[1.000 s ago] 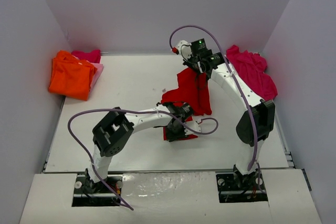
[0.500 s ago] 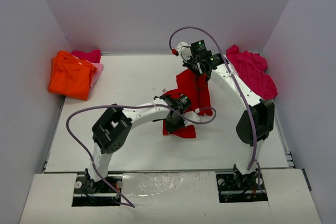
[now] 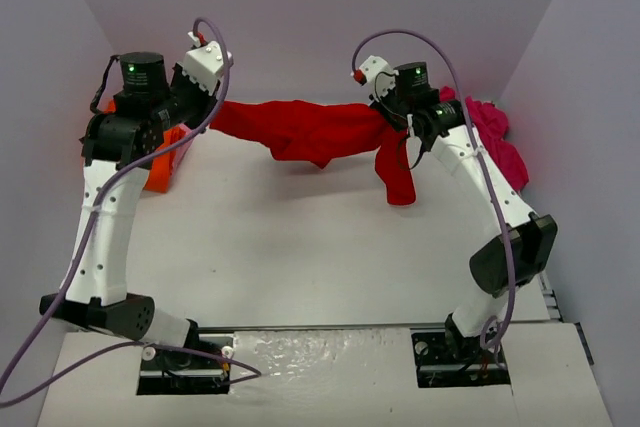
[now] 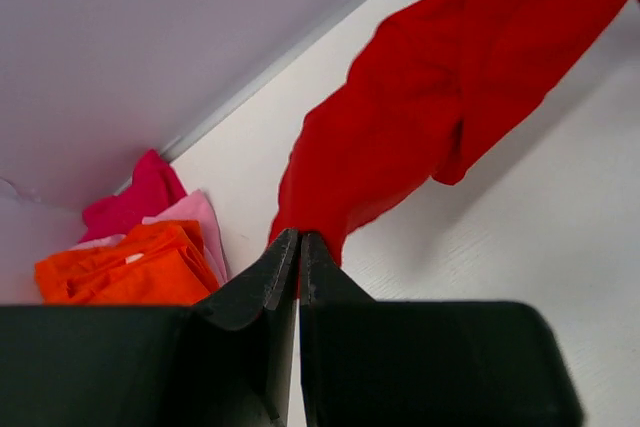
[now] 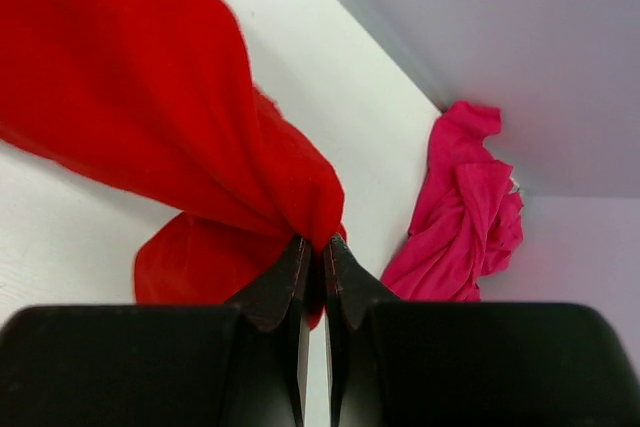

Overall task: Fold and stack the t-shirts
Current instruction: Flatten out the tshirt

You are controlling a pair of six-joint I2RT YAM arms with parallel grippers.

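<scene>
The red t-shirt [image 3: 305,129] hangs stretched in the air between both grippers, sagging in the middle, with one end drooping below the right gripper. My left gripper [image 3: 215,107] is shut on its left end near the back left; its jaws [image 4: 298,239] pinch the red cloth [image 4: 400,137]. My right gripper [image 3: 385,119] is shut on the right end, red cloth [image 5: 150,117] bunched at its tips [image 5: 318,244]. A folded orange t-shirt [image 4: 130,267] lies on pink ones [image 4: 150,192] at the back left. A crumpled magenta t-shirt [image 5: 460,217] lies at the back right.
Grey walls [image 3: 300,7] enclose the white table [image 3: 300,247] on three sides. The left arm's upper link [image 3: 100,207] rises along the left side, over part of the orange stack [image 3: 158,169]. The magenta heap [image 3: 495,132] sits behind the right arm.
The left gripper closed on the red t-shirt's lower end at table centre, then swung up to the back left. The shirt rose off the table and stretched out between both grippers.
</scene>
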